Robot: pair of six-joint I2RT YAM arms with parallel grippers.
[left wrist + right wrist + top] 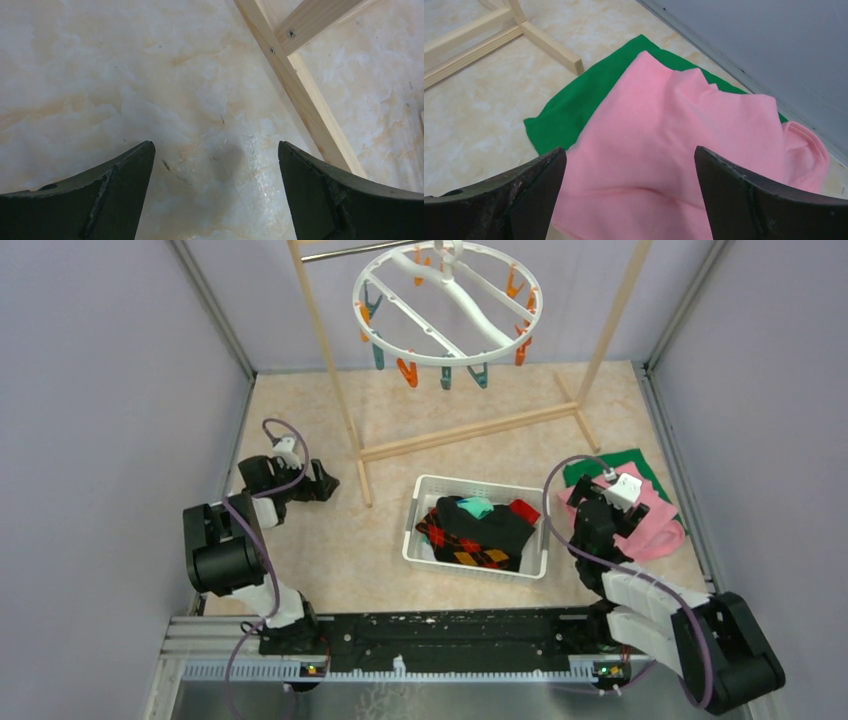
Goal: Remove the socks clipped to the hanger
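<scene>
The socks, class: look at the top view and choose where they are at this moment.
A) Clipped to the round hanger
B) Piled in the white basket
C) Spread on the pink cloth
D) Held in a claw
B: the socks lie heaped together inside the white basket, and no sock hangs from the clips of the hanger.

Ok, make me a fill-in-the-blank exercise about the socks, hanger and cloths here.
The socks lie in the white plastic ____.
The round hanger has ____ socks clipped to it.
The pink cloth lies on top of a ____ cloth.
The right gripper is over the pink cloth, jaws ____.
Missing: basket; no; green; open.
</scene>
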